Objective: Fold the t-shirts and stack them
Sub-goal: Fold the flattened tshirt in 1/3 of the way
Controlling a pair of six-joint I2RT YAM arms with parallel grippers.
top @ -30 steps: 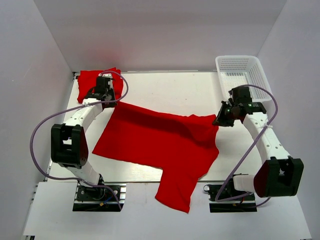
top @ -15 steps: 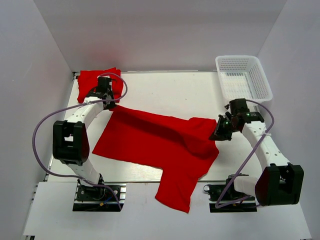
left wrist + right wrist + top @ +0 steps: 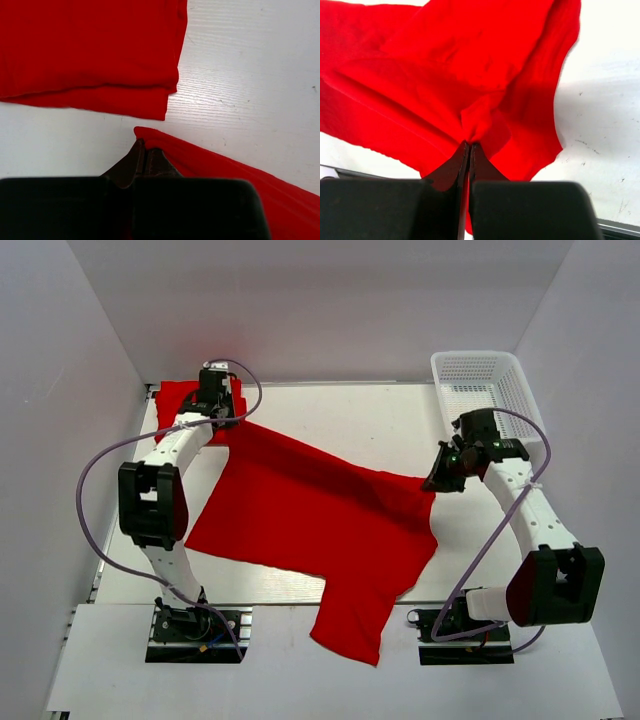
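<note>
Fabric looks soft and limp. I hold the t-shirt (image 3: 310, 515) by its far corners, left gripper (image 3: 145, 148) and right gripper (image 3: 469, 146) seemingly clamped.

Bright even light, soft shadows; wrist foregrnd poss. blurred.

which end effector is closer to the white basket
Right. The right end effector is just on the near side of the basket, shut on an edge of the spread t-shirt; the left end effector is across the table, beside the folded shirt.
</note>
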